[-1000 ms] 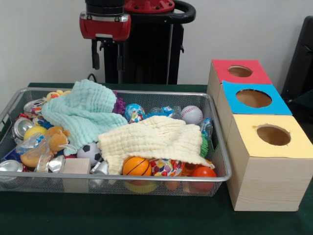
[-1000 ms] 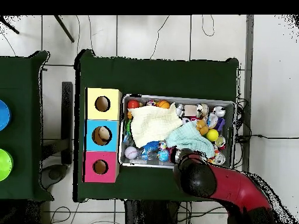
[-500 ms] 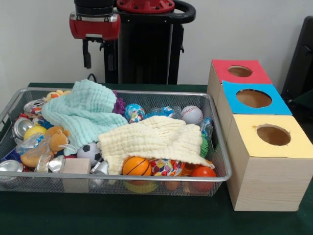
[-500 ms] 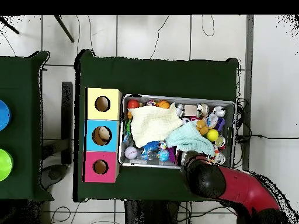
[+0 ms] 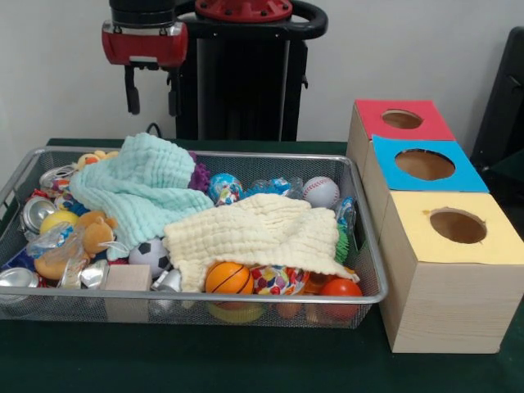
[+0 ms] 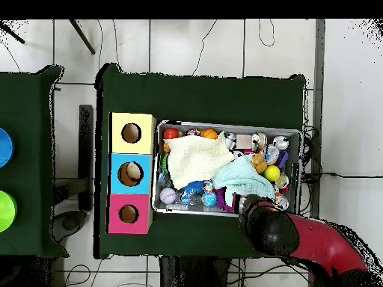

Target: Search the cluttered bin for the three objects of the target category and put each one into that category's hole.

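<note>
The two dark fingers (image 5: 129, 88) hang apart and carry nothing, the gripper (image 5: 151, 88) raised well above the wire bin's (image 5: 246, 300) far left corner. Over the last second it has slid leftward along the bin's back edge in the front view and kept about the same height, with no descent; I judge it is still repositioning for a search, not picking.

Nearest the camera, an orange basketball (image 5: 228, 278) sits against the front wall, with a red-orange ball (image 5: 341, 289) to its right and a wooden block (image 5: 128, 278) to its left. Crushed cans (image 5: 18, 277) and a plush toy (image 5: 92, 232) crowd the left end. A soccer ball (image 5: 150, 255) lies just behind the block. The yellow cloth (image 5: 258, 233) covers the middle; the mint cloth (image 5: 135, 187) is heaped behind it to the left. Farther back rest a baseball (image 5: 321, 191) and a blue patterned ball (image 5: 224, 187).

Which category is the target cannot be told. If it is balls, several lie exposed, though others may hide under the cloths. Beside the bin stand the yellow (image 5: 455, 226), blue (image 5: 424, 164) and red (image 5: 402, 119) holed boxes; in the overhead view the blue hole seems to hold something pale, though this is unclear.
</note>
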Action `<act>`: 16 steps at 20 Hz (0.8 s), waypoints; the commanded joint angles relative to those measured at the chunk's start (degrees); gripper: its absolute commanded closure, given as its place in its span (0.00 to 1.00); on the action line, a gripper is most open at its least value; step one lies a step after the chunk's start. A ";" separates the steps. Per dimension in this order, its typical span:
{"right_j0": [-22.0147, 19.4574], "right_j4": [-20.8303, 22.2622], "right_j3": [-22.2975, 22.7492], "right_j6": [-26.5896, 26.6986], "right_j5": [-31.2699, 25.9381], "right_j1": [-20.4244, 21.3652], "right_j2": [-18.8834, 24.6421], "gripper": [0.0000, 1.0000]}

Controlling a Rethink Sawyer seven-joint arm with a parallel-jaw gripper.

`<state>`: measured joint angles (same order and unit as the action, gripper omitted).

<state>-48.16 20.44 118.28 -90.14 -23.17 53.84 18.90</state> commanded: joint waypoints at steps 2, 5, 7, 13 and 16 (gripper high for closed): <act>-3.13 4.14 -5.13 9.79 -7.46 -1.88 6.29 0.00; -4.07 5.15 -6.20 10.20 -7.83 -2.90 7.00 0.00; -4.59 5.59 -6.64 10.51 -8.39 -2.97 7.44 0.00; -6.05 7.73 -7.63 10.20 -7.70 -4.38 8.30 0.00; -6.46 8.68 -8.02 9.79 -7.74 -4.71 8.45 0.00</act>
<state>-53.41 24.88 114.80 -90.14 -25.34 51.78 22.77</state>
